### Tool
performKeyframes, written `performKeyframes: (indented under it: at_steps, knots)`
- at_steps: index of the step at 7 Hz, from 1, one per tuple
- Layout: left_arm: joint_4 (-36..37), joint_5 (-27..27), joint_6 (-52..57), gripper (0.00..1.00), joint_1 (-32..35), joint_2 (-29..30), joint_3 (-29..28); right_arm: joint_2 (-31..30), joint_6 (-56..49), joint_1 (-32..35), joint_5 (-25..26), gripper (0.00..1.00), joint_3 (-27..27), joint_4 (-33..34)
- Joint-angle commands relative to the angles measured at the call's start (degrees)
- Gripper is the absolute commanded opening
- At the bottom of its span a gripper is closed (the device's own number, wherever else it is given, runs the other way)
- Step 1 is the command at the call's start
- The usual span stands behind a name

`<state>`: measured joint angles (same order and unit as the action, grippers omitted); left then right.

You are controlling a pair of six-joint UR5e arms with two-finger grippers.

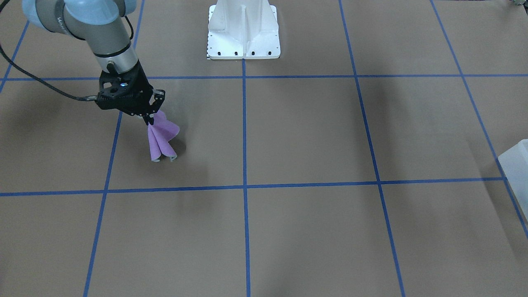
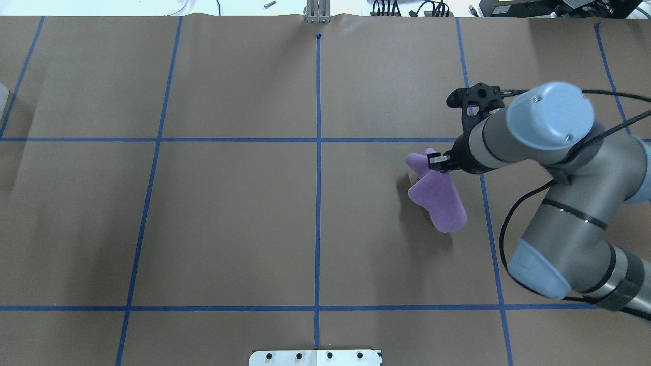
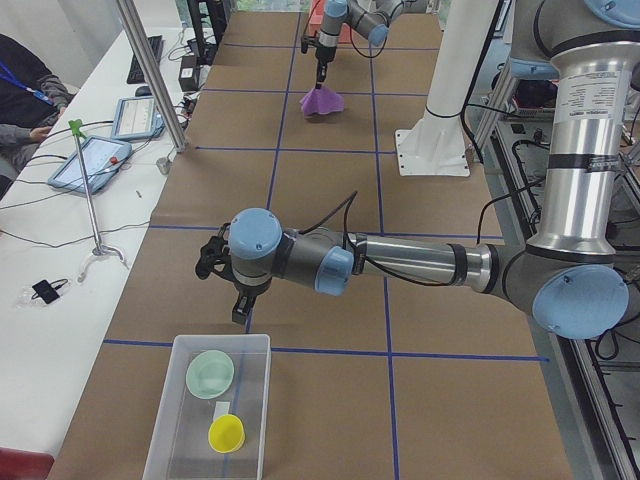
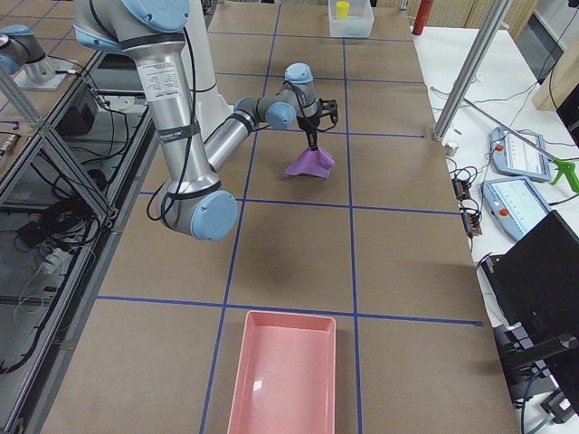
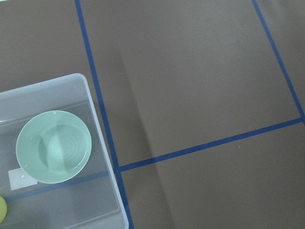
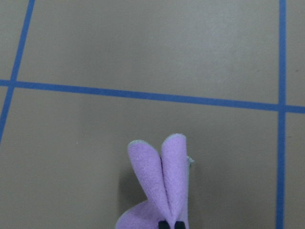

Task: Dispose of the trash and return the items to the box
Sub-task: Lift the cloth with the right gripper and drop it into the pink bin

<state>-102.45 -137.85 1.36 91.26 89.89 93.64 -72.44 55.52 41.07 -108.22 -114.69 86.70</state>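
My right gripper (image 1: 148, 119) is shut on the top of a purple cloth (image 1: 162, 138), which hangs in folds with its lower edge at or just above the table. The gripper (image 2: 438, 162) and cloth (image 2: 440, 201) show right of centre in the overhead view. The right wrist view shows the cloth (image 6: 159, 186) pinched at the bottom edge. The box (image 3: 170, 420) is translucent and holds a green bowl (image 5: 53, 145) and a yellow cup (image 3: 226, 433). My left gripper (image 3: 240, 312) hovers just beyond the box's far rim. I cannot tell whether it is open or shut.
A pink tray (image 4: 285, 380) lies at the table's end on my right. The white robot base (image 1: 243, 31) stands at the table's middle edge. The box's corner (image 1: 515, 165) pokes in at the front view's right edge. A side desk with tablets (image 3: 90, 165) runs along the far side.
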Motion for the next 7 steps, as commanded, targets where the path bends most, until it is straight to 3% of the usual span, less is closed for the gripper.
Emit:
performKeyframes:
  at_steps: [1, 4, 6, 7]
  knots:
    - [0.4, 2.1, 1.6, 0.99, -0.9, -2.8, 0.1, -2.4, -17.3, 12.8, -9.0, 0.00, 0.0, 6.6]
    - [-0.6, 1.4, 6.6, 0.99, -0.8, -9.1, -2.2, -13.4, -48.4, 32.6, -17.1, 0.00, 2.7, 9.4]
    - [4.9, 0.8, 5.8, 0.99, -0.6, -6.8, -1.6, -17.9, -64.2, 45.4, -23.1, 0.00, 9.4, 11.6]
    - [5.3, 0.8, 5.8, 0.99, -0.6, -6.7, -1.3, -19.2, -71.4, 52.0, -23.7, 0.00, 13.0, 13.0]
